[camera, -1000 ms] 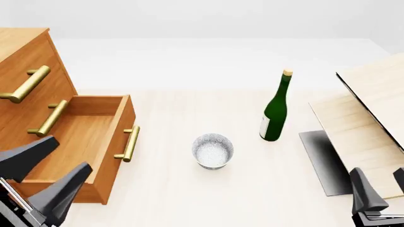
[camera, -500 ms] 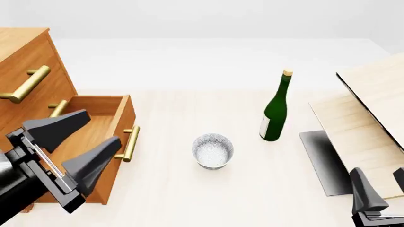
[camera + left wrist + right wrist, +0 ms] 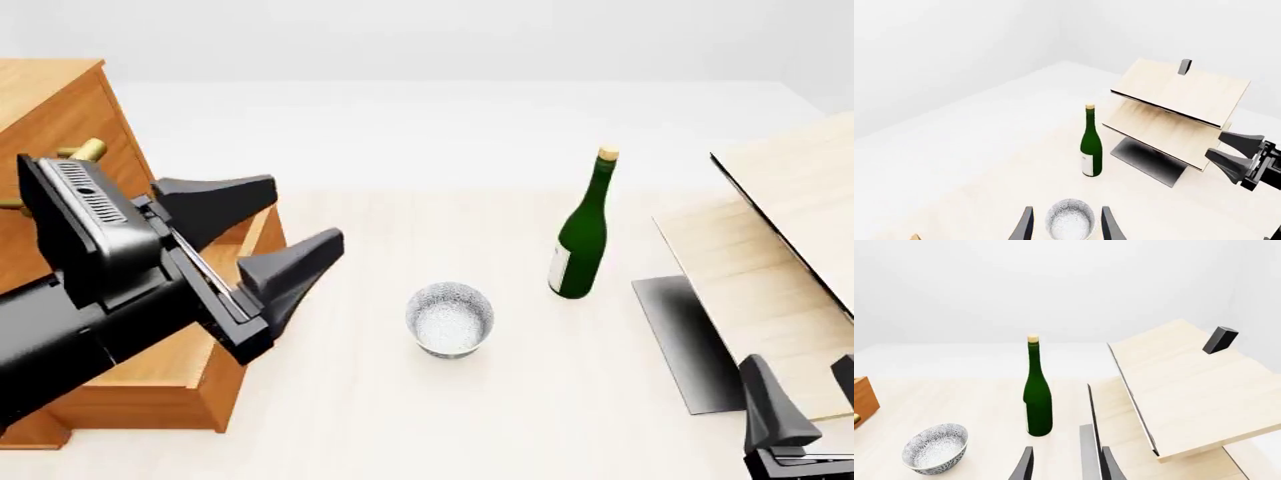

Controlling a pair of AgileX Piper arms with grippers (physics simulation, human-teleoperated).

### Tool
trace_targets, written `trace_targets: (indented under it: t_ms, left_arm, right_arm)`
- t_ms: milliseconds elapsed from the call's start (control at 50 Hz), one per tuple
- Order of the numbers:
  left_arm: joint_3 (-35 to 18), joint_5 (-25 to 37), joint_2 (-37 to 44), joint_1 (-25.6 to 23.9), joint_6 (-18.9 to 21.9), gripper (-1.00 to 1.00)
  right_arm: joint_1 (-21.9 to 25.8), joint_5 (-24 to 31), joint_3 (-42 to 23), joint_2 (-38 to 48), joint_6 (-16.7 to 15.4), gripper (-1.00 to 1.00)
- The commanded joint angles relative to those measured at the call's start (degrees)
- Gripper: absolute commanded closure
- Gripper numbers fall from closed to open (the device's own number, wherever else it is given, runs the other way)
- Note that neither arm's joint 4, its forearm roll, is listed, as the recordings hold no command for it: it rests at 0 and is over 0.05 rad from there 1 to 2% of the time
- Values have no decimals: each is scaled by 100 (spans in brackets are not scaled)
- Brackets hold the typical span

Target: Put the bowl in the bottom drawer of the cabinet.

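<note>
The speckled white bowl (image 3: 450, 318) stands upright on the table, right of the cabinet (image 3: 60, 120). The bottom drawer (image 3: 154, 405) is pulled out; my left arm hides most of it, including its handle. My left gripper (image 3: 307, 212) hangs open above the drawer's front, left of the bowl and not touching it. In the left wrist view the bowl (image 3: 1069, 222) shows between the two fingers of the left gripper (image 3: 1067, 211). My right gripper (image 3: 807, 385) stands open at the near right edge, far from the bowl (image 3: 935, 447).
A green bottle (image 3: 581, 235) stands upright just right of and behind the bowl. Pale wooden boards (image 3: 774, 230) on a dark base (image 3: 674, 335) slope up at the right. An upper brass handle (image 3: 83, 150) juts from the cabinet.
My left gripper has risen from low over the open drawer and swung right and forward toward the bowl. The bowl, bottle and right gripper have not moved.
</note>
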Motion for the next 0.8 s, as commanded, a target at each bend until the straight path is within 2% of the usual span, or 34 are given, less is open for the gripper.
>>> trace_targets:
  t_ms: [20, 380, 500, 540, 800]
  left_arm:
    - [-685, 182, 773, -161, -5, -100]
    - [-1121, 226, 1705, -238, -173, -100]
    - [-1386, 368, 2176, -351, -378, -100]
    - [-1438, 384, 2328, -287, -297, -100]
    - [-1767, 749, 2772, -439, -454, -100]
  right_arm:
    - [1, 0, 0, -1, 1, -100]
    - [1, 0, 0, 0, -1, -100]
    - [0, 0, 0, 0, 0, -100]
    - [0, 0, 0, 0, 1, -100]
    - [0, 0, 0, 0, 0, -100]
